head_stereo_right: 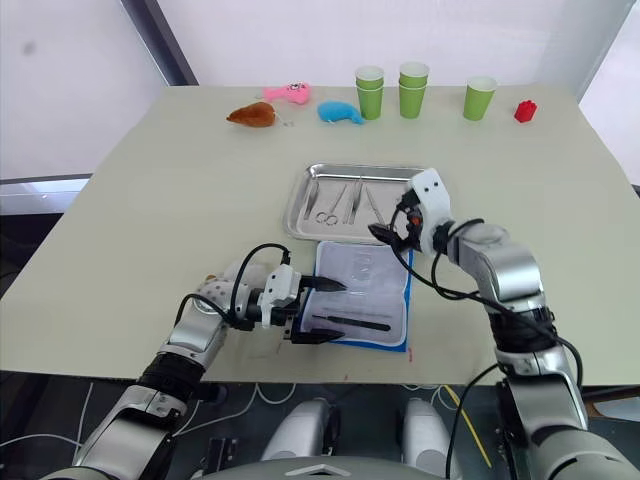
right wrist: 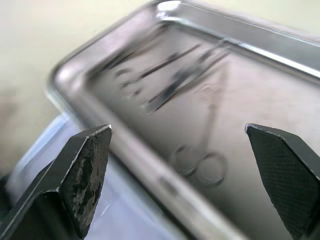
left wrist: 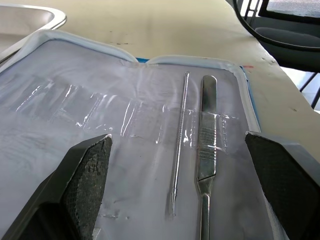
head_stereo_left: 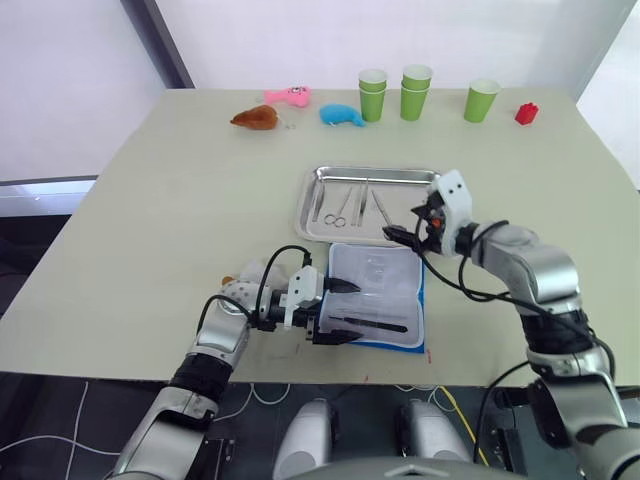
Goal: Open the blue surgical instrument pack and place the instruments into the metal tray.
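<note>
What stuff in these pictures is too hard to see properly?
- The instruments in the metal tray: blurred in the right wrist view and too small in the eye views, so I cannot count them or name each kind.
- The open blue surgical instrument pack: its near end is cut off by the picture's edge in the left wrist view, along with the end of one tool on it.
- The pack's near-left corner: hidden behind the left gripper in the eye views.

Along the far edge of the beige tabletop (head_stereo_left: pixel 150 220), a brown plush toy (head_stereo_left: pixel 256 118), a pink toy (head_stereo_left: pixel 289 96) and a small blue whale toy (head_stereo_left: pixel 342 116) are lying close together; 2 stacks of green paper cups (head_stereo_left: pixel 414 92) and a single green cup are standing beside them, a small red object (head_stereo_left: pixel 525 113) sitting nearest the far right corner
</note>
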Controlling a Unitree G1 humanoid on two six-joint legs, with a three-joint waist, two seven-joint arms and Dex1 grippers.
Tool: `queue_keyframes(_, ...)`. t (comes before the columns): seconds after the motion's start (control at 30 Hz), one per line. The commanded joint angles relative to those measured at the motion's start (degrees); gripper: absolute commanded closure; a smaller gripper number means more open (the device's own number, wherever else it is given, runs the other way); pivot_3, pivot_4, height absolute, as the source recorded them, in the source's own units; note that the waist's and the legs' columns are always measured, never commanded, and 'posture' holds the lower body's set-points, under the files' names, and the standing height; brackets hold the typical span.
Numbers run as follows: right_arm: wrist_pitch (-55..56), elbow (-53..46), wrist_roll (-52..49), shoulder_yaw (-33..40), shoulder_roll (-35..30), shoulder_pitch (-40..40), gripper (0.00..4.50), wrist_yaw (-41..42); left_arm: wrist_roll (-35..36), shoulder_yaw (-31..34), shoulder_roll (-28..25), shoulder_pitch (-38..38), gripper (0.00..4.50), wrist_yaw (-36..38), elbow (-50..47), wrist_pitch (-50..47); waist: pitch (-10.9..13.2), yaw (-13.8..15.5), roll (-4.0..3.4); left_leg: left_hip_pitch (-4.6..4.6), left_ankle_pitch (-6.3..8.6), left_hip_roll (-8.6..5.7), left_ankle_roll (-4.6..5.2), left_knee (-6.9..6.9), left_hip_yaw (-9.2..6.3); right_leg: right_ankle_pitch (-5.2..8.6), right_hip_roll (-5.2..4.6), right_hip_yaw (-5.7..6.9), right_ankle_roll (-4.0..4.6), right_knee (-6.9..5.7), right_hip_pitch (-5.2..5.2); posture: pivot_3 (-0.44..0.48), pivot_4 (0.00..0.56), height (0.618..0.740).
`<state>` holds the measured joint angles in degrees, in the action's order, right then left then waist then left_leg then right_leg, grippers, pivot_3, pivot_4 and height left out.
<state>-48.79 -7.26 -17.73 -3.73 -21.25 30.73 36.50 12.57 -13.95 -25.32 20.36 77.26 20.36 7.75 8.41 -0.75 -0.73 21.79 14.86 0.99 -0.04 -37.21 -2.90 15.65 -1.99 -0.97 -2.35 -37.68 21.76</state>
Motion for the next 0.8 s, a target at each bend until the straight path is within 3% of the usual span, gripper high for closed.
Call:
queue_keyframes(0.03, 6.9, -7.6, -3.1, 0.6, -2.8, -4.8, 0.03, 6.2, -3.4, -1.8, -0.1, -2.0, 0.0, -2.1, 5.8, -2.6, 0.0, 0.1, 0.01, -0.01, 0.0, 0.0, 0.0, 0.0, -0.01, 0.01, 0.0, 0.0, 0.0, 0.0, 0.0, 0.0, 0.15, 0.74)
queue_keyframes(0.2, 14.1, -12.3, -5.2, 2.4, -8.0, -12.4, 0.03, 13.2, -3.4, -1.8, -0.4, -2.1, 0.0, -1.9, 5.5, -2.6, 0.1, 0.0, 0.07, 0.01, 0.0, 0.0, 0.0, 0.0, 0.0, 0.04, -0.01, 0.0, -0.05, 0.03, -0.01, 0.0, 0.15, 0.74)
queue_keyframes(0.4, 23.9, -16.9, -10.4, 9.9, -19.0, -22.0, 0.03, 26.4, -3.3, -2.0, -1.5, -2.1, 0.0, -0.6, 5.1, -2.5, 0.3, 0.0, 0.34, 0.04, 0.01, -0.01, -0.01, 0.04, -0.03, 0.1, -0.03, 0.03, -0.07, 0.16, -0.03, 0.0, 0.15, 0.74)
queue_keyframes(0.8, 24.5, -14.5, -27.0, 23.7, -30.6, -25.8, 0.03, 43.3, -3.3, -1.9, -3.5, -0.7, 0.0, 2.2, 6.2, -1.2, 0.8, 0.0, 0.85, 0.0, 0.01, 0.2, -0.02, 0.08, -0.01, 0.11, 0.02, 0.03, -0.05, 0.16, -0.02, 0.0, 0.15, 0.74)
